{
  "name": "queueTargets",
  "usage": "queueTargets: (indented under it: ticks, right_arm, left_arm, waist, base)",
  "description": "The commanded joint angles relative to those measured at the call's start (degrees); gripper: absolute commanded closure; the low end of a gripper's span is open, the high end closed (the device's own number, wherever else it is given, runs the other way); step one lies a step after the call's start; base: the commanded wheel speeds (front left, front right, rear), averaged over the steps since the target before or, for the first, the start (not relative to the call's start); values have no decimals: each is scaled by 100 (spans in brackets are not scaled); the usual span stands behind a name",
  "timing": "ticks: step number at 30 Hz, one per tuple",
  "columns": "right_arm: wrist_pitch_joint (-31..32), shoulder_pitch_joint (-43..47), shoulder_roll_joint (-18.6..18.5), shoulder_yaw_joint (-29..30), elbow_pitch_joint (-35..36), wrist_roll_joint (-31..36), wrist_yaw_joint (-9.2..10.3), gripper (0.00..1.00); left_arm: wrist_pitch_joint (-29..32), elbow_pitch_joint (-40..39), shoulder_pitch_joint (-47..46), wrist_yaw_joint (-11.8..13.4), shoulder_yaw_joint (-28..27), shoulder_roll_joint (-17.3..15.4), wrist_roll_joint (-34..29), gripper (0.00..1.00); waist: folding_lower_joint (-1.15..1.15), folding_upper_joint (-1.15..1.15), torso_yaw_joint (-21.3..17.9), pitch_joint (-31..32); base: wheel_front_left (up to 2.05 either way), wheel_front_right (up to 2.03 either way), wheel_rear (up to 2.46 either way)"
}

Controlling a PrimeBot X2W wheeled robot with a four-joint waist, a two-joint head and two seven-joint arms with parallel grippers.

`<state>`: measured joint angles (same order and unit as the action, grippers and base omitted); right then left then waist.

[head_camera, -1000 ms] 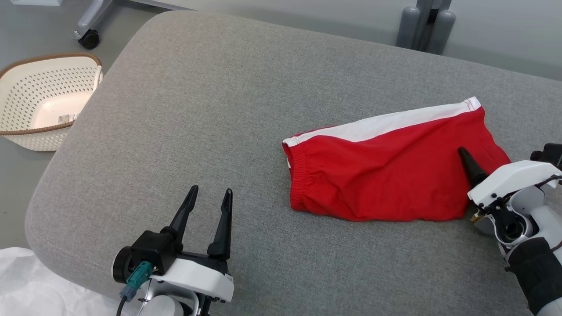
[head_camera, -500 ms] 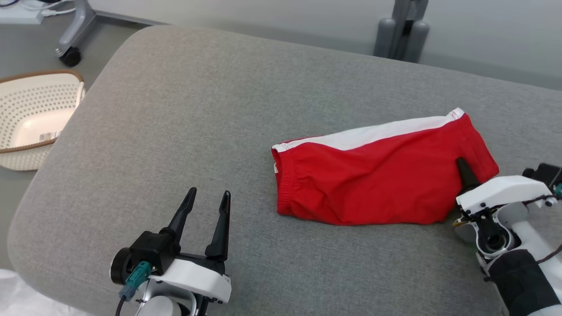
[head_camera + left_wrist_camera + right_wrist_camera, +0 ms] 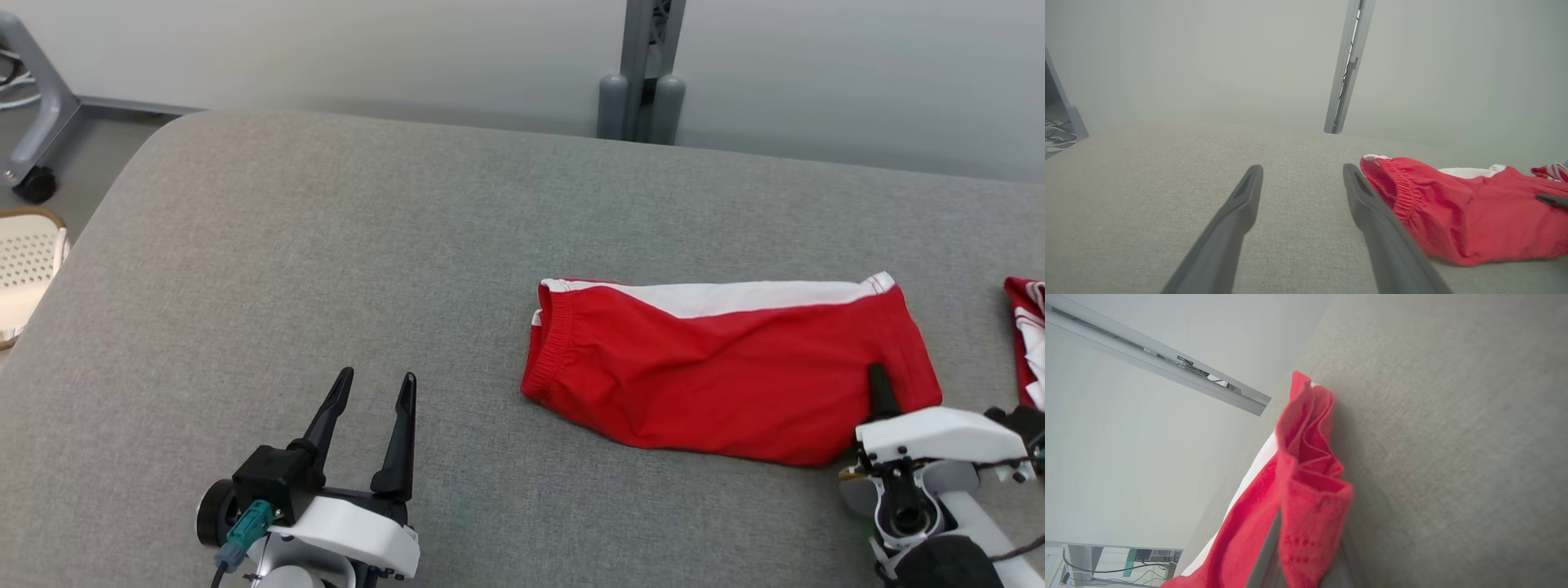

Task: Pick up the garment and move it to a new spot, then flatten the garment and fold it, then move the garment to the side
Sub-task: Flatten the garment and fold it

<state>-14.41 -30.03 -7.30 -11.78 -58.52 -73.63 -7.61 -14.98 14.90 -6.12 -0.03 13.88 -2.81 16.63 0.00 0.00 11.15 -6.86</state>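
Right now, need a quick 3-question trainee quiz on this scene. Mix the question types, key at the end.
1. True or false: the right gripper is shut on the red shorts at the end opposite the elastic waistband.
2. The left gripper is: A) open, apart from the shorts, over the grey cushion; B) shut on the waistband; C) shut on nothing.
3. Fill in: along the shorts' far edge runs a ___ stripe.

Key: 1 true; 2 A; 3 white.
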Motion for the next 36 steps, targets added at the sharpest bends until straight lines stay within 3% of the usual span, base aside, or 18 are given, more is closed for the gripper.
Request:
queueTargets:
  ticks: [1, 11, 20, 33, 36]
  right_arm:
    - [-40, 322, 0, 29, -188, -10, 22, 100]
    - [-82, 885, 44, 512, -38, 319, 33, 100]
    - [-86, 1019, 212, 853, 906, 1396, 10, 100]
    - [-87, 954, 407, 397, 1831, 1732, 10, 100]
    - [-57, 872, 418, 99, 2010, 1680, 10, 100]
  left_arm:
    - [-18, 6, 42, -35, -16, -23, -30, 0]
    - [-18, 59, 213, -39, -121, -22, -56, 0]
    - [-18, 118, 280, -78, -113, -25, -62, 0]
    - [-18, 154, 395, -58, -72, -22, 14, 0]
    - [-18, 144, 421, -30, -124, -21, 369, 0]
  waist:
    - [0, 0, -76, 77]
    - [0, 0, -296, 286]
    - [0, 0, -244, 530]
    - [0, 0, 180, 713]
    - [0, 0, 353, 711]
  base:
    - [0, 0, 0]
    - [0, 0, 0]
    - [0, 0, 0]
    - [0, 0, 0]
    - [0, 0, 0]
